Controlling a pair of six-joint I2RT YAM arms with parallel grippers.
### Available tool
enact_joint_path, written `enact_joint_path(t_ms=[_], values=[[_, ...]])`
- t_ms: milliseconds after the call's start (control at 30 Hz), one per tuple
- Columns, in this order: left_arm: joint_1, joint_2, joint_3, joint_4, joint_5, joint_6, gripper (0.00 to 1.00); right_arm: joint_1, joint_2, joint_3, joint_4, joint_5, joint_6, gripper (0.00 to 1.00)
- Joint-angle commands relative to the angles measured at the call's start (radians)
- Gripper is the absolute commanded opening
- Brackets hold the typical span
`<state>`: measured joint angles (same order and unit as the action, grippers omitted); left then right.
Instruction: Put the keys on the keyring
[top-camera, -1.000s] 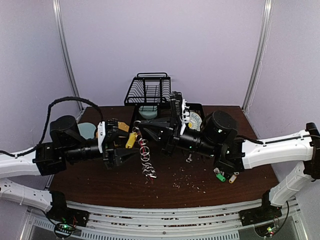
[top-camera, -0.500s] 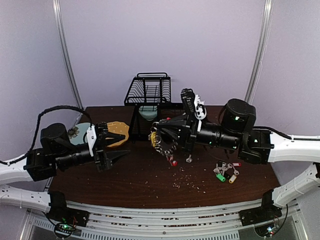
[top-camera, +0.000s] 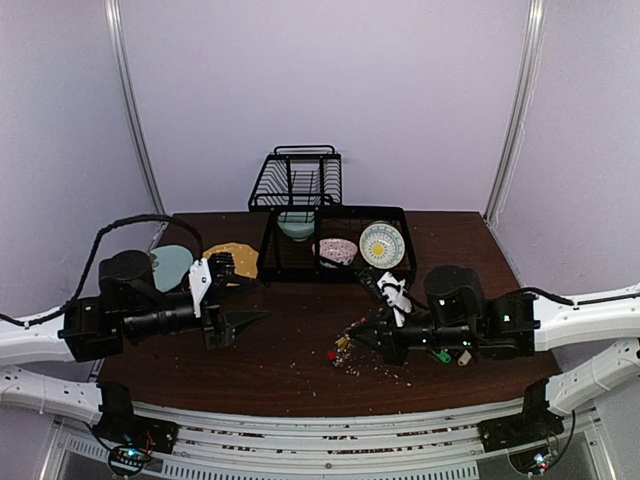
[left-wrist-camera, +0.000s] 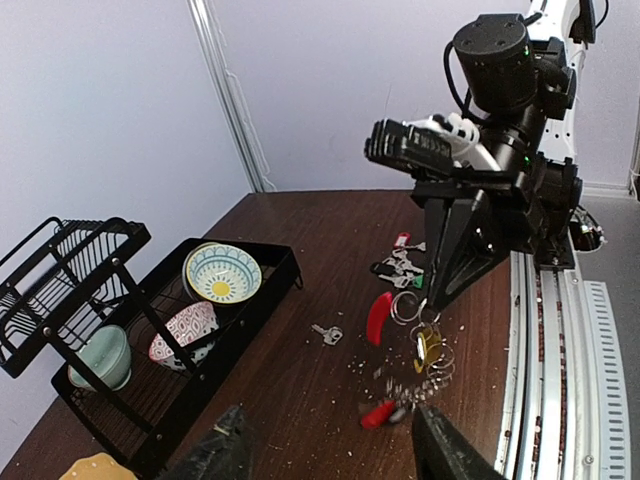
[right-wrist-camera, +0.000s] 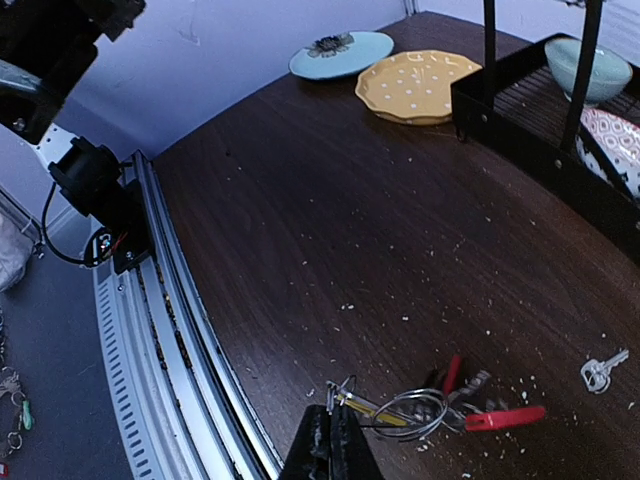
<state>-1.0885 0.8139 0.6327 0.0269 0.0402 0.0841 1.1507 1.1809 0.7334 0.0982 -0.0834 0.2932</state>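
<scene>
A dark brown wooden worktop (top-camera: 300, 375) carries a black wire dish rack (top-camera: 295, 180) at the middle of its far edge, with a low black tray (top-camera: 268, 262) at its foot. In the tray, from left to right, sit a pale green bowl (top-camera: 296, 224), a pink patterned bowl (top-camera: 337, 249) and a bowl with a teal pattern and a yellow centre (top-camera: 381, 243). Near the far left corner lie a pale blue plate (top-camera: 172, 262) and, just beside it, a yellow scalloped plate (top-camera: 232, 257). A lone small silver key (left-wrist-camera: 326, 334) lies on bare wood nearer than the tray. Pale crumbs (right-wrist-camera: 470, 240) speckle the worktop. A bunch of keys with green and yellow tags (top-camera: 445, 355) lies toward the right edge.
</scene>
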Motion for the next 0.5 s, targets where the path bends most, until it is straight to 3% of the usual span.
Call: enact_joint_path(t_ms=[0, 367, 400, 433, 467], values=[[-0.002, 0.007, -0.004, 0.031, -0.017, 0.000, 0.57, 0.001, 0.053, 0.010, -0.012, 0.064, 0.094, 0.00], [0.005, -0.007, -0.020, 0.040, -0.034, 0.000, 0.57, -0.127, 0.526, 0.365, -0.167, 0.114, -0.019, 0.00], [0.007, -0.007, -0.022, 0.039, -0.034, 0.002, 0.57, -0.133, 0.565, 0.405, -0.179, 0.108, -0.040, 0.03], [0.008, -0.006, -0.023, 0.039, -0.035, 0.002, 0.58, -0.134, 0.605, 0.457, -0.204, 0.102, -0.061, 0.15], [0.009, -0.005, -0.023, 0.039, -0.036, 0.002, 0.58, -0.134, 0.637, 0.513, -0.240, 0.098, -0.077, 0.34]])
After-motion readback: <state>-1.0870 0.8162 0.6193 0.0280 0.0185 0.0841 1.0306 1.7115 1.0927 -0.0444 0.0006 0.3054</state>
